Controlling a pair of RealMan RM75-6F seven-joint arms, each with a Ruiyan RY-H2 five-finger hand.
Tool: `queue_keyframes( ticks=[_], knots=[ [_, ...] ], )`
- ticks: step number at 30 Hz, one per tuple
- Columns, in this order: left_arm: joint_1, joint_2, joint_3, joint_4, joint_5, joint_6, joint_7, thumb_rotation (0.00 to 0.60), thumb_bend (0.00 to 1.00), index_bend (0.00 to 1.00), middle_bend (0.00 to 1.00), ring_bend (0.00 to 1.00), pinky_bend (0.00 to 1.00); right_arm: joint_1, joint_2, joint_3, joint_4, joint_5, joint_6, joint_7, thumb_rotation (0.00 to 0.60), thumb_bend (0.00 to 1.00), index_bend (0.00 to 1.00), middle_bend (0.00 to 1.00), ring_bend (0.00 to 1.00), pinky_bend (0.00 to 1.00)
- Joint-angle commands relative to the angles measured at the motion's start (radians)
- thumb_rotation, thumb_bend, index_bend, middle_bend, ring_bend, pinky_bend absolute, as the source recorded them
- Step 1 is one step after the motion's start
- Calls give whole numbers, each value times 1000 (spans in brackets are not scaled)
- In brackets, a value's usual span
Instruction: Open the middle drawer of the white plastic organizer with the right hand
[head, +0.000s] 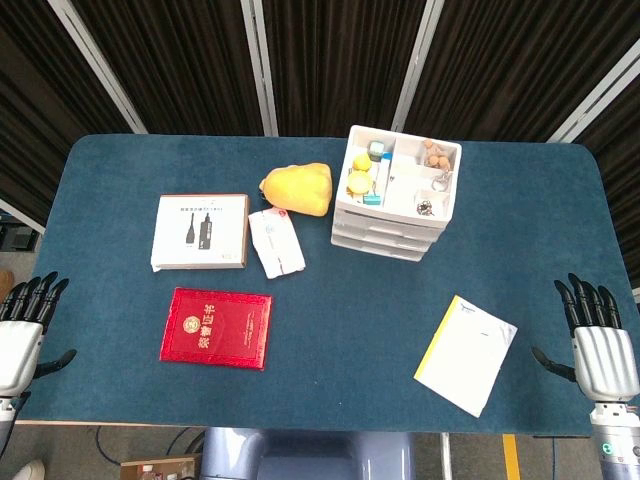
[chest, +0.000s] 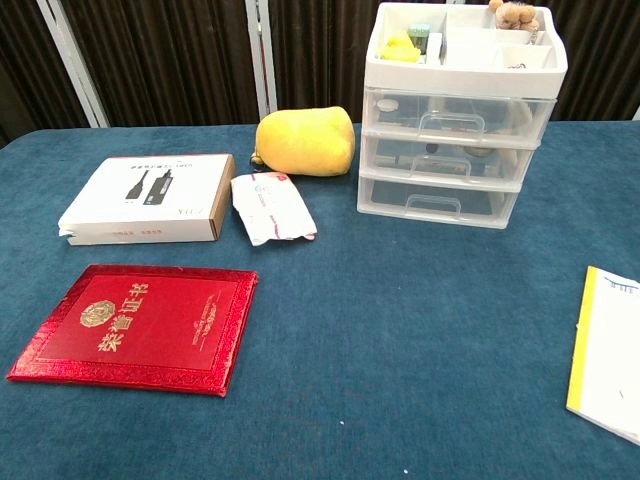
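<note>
Your right hand (head: 603, 345) hovers at the table's (head: 330, 350) right edge, fingers spread and empty; your left hand (head: 22, 335) likewise at the left edge. The white plastic organizer (chest: 458, 115) stands slightly right of centre, its middle drawer (chest: 447, 160) closed.

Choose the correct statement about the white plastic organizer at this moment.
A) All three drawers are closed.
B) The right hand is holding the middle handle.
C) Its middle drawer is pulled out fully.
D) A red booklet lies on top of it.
A: in the chest view the organizer shows all drawer fronts flush, the middle drawer included, and the right hand waits at the table edge, far from it, holding nothing.
</note>
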Motion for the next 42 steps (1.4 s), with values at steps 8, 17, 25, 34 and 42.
queue_keyframes(
  ticks=[8, 17, 25, 34, 42],
  knots=[
    [-3, 1, -1, -3, -3, -5, -5, 600, 11, 30, 0, 0, 74, -2, 0, -2, -6, 0, 0, -1, 600, 197, 0, 0, 0, 20],
    [-4, -3, -3, -4, -9, -9, -11, 600, 10, 27, 0, 0, 75, -1, 13, -9, -67, 23, -36, 44, 600, 197, 0, 4, 2, 70],
    [-2, -3, -2, -11, -2, 0, -16, 600, 10, 25, 0, 0, 75, 34, 27, 3, -232, 35, -102, 140, 600, 431, 0, 588, 619, 726],
    [-1, -2, -9, -12, -10, 6, -41, 600, 9, 24, 0, 0, 75, 187, -59, 79, -412, 269, -328, 43, 600, 735, 0, 834, 833, 865],
    [1, 11, -9, -19, -10, 6, -76, 600, 11, 24, 0, 0, 75, 332, -236, 207, -381, 618, -455, 47, 600, 760, 0, 850, 848, 871]
  ],
)
